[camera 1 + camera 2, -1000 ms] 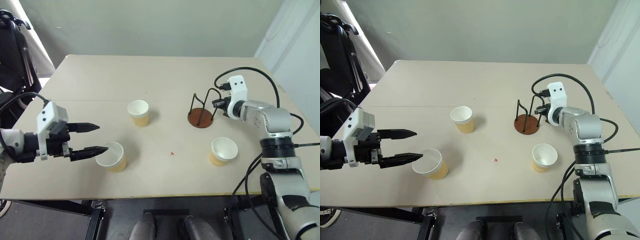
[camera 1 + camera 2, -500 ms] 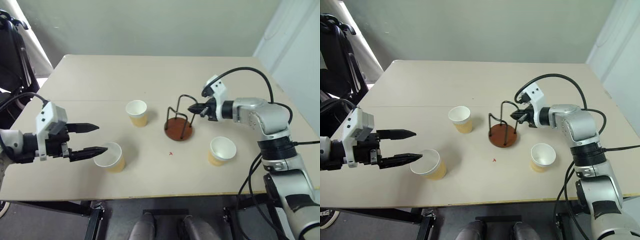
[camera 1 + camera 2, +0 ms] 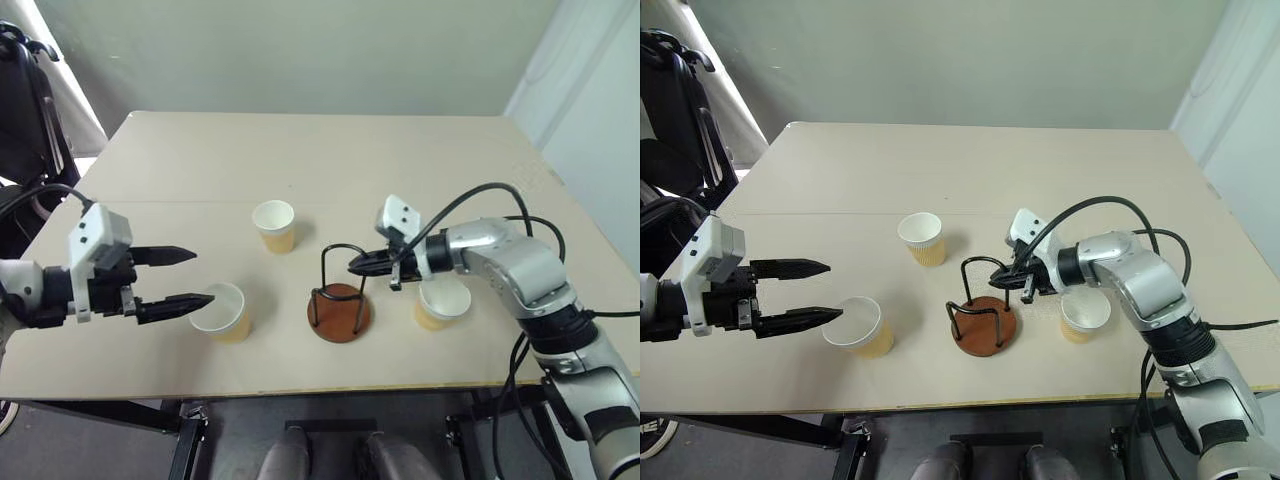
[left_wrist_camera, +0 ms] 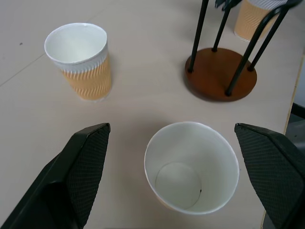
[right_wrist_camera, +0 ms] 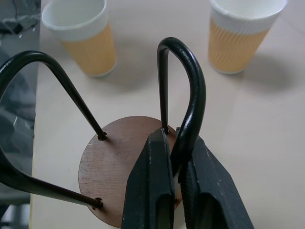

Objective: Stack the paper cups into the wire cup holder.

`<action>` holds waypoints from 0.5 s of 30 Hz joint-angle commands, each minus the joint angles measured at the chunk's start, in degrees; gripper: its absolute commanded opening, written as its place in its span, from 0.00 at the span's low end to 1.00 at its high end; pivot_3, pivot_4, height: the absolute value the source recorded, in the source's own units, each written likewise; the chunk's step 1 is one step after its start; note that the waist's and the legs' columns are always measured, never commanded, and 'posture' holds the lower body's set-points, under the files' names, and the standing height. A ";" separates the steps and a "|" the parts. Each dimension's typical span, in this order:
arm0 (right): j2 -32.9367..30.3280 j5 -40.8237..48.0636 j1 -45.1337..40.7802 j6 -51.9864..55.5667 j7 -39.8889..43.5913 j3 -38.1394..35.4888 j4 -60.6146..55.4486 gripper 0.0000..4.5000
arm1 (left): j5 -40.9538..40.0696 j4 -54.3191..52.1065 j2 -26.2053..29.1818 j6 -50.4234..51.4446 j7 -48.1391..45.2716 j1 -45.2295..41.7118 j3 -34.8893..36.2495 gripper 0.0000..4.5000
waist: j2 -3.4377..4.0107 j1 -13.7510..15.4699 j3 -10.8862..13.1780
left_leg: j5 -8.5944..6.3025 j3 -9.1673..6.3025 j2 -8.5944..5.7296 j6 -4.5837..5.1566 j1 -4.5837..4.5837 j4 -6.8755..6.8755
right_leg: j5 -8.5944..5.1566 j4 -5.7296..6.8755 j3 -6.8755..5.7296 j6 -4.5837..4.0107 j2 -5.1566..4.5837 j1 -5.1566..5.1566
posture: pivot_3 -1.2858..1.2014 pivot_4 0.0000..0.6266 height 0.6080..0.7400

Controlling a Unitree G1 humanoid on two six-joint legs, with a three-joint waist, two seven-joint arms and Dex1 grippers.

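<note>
Standing empty: three paper cups [image 3: 222,311], wire cup holder [image 3: 338,312].

Right-hand cup [image 3: 440,303] partly behind right tool [image 3: 362,266]

Left arm comes in low from your left side, forearm roughly level, wrist block white, black body behind it. Left tool [image 3: 187,279] points toward the middle, tilted slightly down; its two black fingers [image 4: 85,164] stand spread wide apart, nothing between the pads touching them.

Right arm is folded across from your right, elbow out, silver forearm angled inward and a black cable looping over it. Right tool [image 3: 362,265] points to your left and a little downward. Its fingers [image 5: 155,191] are pressed together, pinching a thin black wire loop [image 5: 193,95] between them.
</note>
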 commanded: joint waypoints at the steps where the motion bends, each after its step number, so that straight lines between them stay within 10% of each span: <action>1: -0.92 -1.24 -0.48 -3.62 1.54 0.44 -0.97 0.00 | -1.82 -1.79 0.46 0.59 -0.31 -0.07 2.69 1.00 | 0.00 0.00 0.00 | 0.00 0.00 0.00 0.00 0.00 -0.01 | 0.00 0.00 0.00 0.00 0.00 0.00 | 0.52 0.24 1.00; 15: -0.60 -4.80 -0.41 -8.83 3.85 2.24 2.78 0.00 | -11.71 -7.04 3.68 5.67 -7.05 0.18 6.75 1.00 | -0.01 0.01 0.00 | -0.01 0.01 0.02 -0.01 0.00 -0.01 | 0.01 0.00 0.00 -0.02 0.02 0.02 | 0.52 0.24 1.00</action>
